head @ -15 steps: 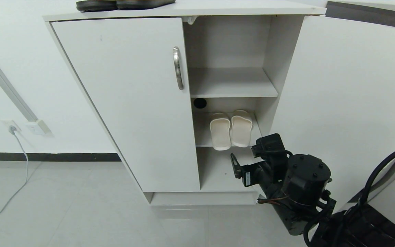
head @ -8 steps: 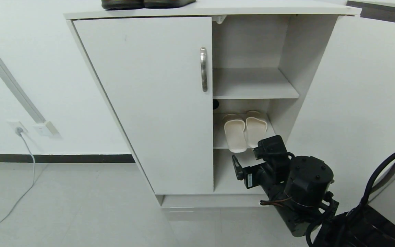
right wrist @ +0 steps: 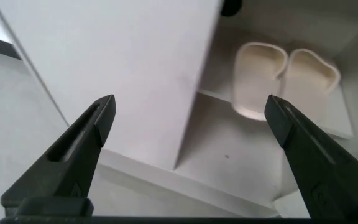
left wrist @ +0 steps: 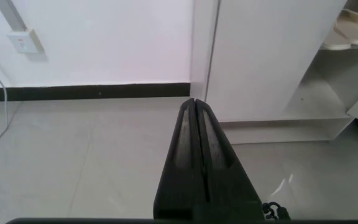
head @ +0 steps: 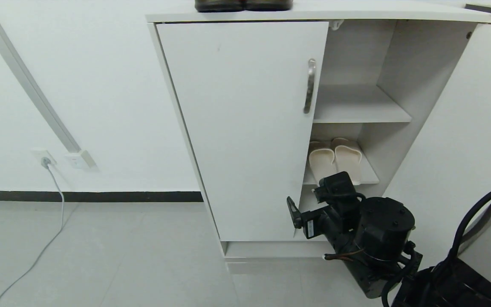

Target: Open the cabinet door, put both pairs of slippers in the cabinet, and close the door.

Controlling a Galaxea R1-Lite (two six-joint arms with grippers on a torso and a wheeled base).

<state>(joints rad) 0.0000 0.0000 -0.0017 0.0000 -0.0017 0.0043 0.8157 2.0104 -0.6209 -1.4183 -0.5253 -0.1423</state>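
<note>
A white cabinet (head: 322,16) stands against the wall, its left door (head: 245,128) closed and its right door (head: 463,128) swung wide. A pair of white slippers (head: 335,160) lies side by side on the middle shelf, and my right wrist view has the same white slippers (right wrist: 284,84). A dark pair of slippers (head: 243,5) rests on the cabinet top. My right gripper (head: 309,198) hangs open and empty in front of the lower compartment, just below the white pair. My left gripper (left wrist: 194,106) is shut on nothing, low over the floor, left of the cabinet (left wrist: 272,56).
The closed door carries a metal handle (head: 310,85). The upper shelf (head: 356,106) and bottom compartment (right wrist: 241,162) hold nothing. A wall socket with a cable (head: 45,163) and a slanted conduit (head: 24,76) are at the left. Grey floor tiles (head: 100,256) lie open before the cabinet.
The whole head picture has shifted, the cabinet sliding rightward in it, so the camera has moved. The right arm holds the same spot in the picture; the slippers stay where they were.
</note>
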